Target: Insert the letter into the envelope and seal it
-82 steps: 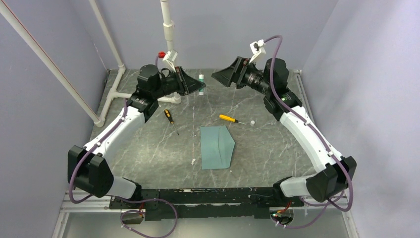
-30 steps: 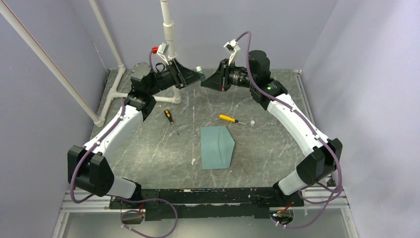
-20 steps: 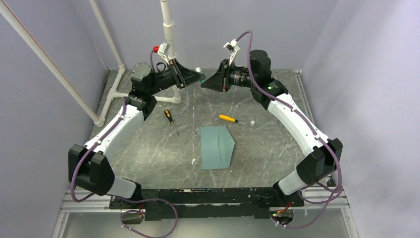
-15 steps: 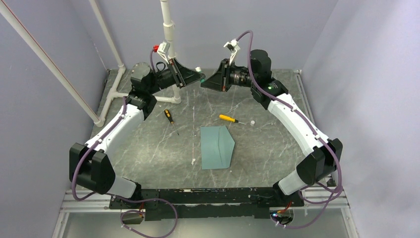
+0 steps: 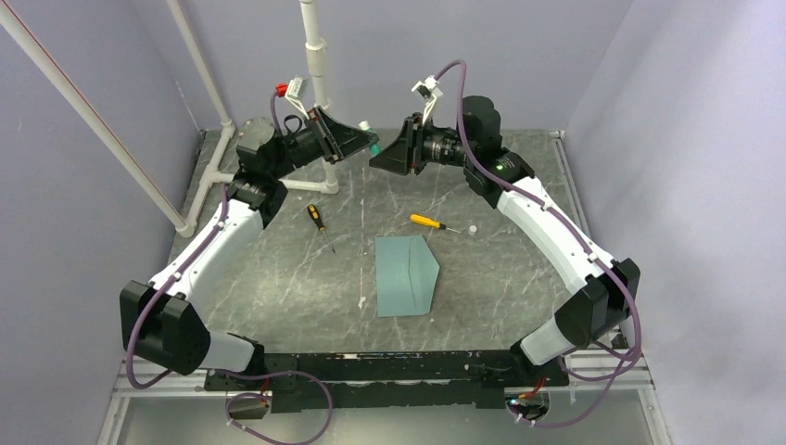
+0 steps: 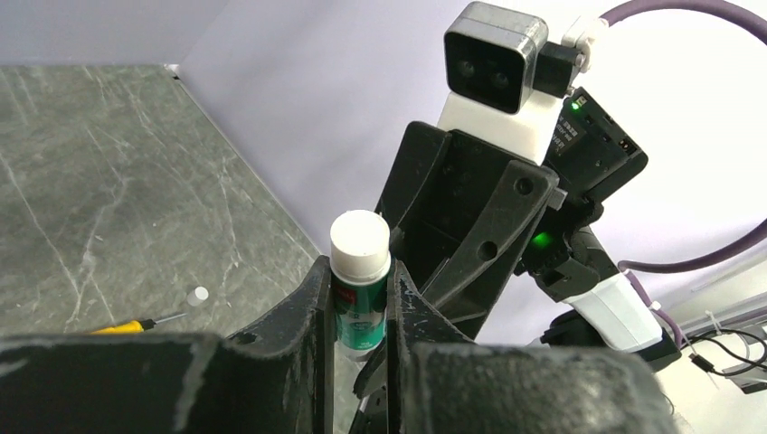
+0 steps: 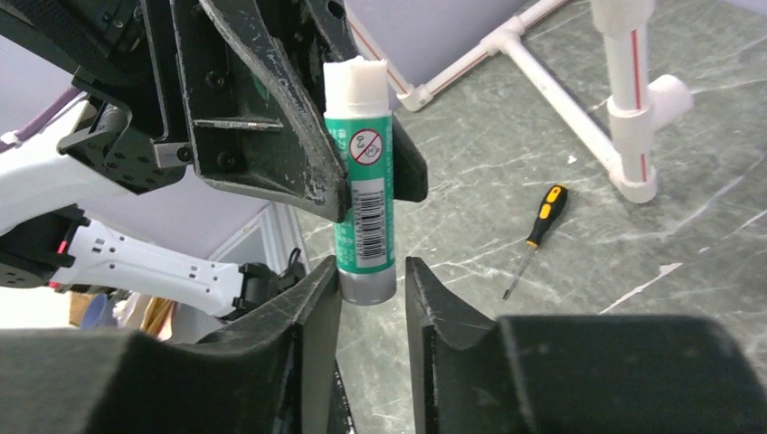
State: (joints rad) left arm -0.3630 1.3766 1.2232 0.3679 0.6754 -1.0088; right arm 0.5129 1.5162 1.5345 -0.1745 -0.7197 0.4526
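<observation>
Grey marbled table (image 5: pixel 278 269), lavender walls, white PVC pipe frame (image 5: pixel 318 56) at the far left. Both arms are raised over the far side of the table, claws meeting tip to tip.

The left gripper (image 6: pixel 359 316) pinches a glue stick (image 7: pixel 364 208) with a green body and white cap, fingers pressed tight on the green label, stick clear of the table.

The right gripper (image 7: pixel 371 289) has its fingers spread on either side of the stick's grey base end. One finger is at the base and a thin gap shows at the other, so it is not clamped.

The envelope (image 5: pixel 405 275) lies flat on the table near the middle, toward the arm bases, tapering flap out to the right. It is well apart from both claws and nothing touches it.

A black-and-yellow-handled screwdriver (image 5: pixel 320 222) lies left of the envelope's far edge. A yellow-handled screwdriver (image 5: pixel 431 222) lies just beyond the envelope, with a small white disc (image 5: pixel 472 228) near its tip. A tiny white scrap (image 5: pixel 361 301) sits just beside the envelope's left edge.
</observation>
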